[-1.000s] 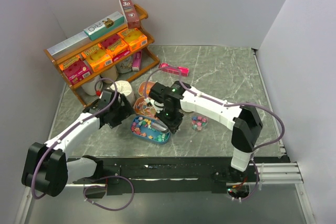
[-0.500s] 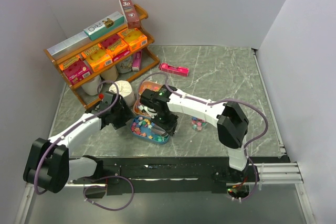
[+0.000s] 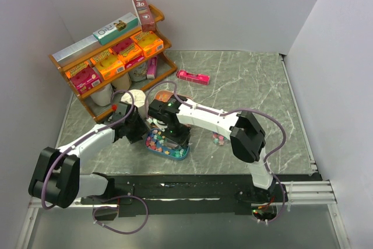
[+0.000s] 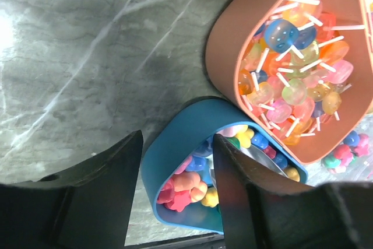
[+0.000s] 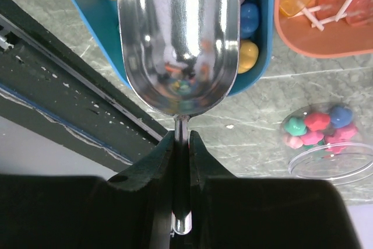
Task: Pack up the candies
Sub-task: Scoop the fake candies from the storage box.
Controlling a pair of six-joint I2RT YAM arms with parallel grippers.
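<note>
**rigwatcher:** What's the overhead giving you?

**me:** From above I see the blue tray [image 3: 182, 154] near the front of the table [image 3: 250, 91], loaded with candies [image 3: 156, 141] in mixed colours. Both arms crowd it. The left gripper [image 3: 139, 133] is at its left end and the right gripper [image 3: 176, 139] is at the right end. A clear tub [image 3: 220, 139] with a few more candies sits near the tray, on its right.

**rigwatcher:** And the left wrist cam?

**me:** The fingers [image 4: 87, 202] are parted and straddle the tray's rounded end. One is outside the wall, the other is over the candies inside. I don't see them clamped on anything. An orange bowl [image 4: 227, 56] of lollipops [image 4: 291, 86] sits just beside the tray.

**rigwatcher:** Right wrist?

**me:** That one's clenched on the thin handle of a metal scoop [image 5: 178, 39]. The scoop's bowl hangs over the tray's edge, and all I see in it is reflections. The tub shows off to the right here, with a small heap of candies at one side.
</note>
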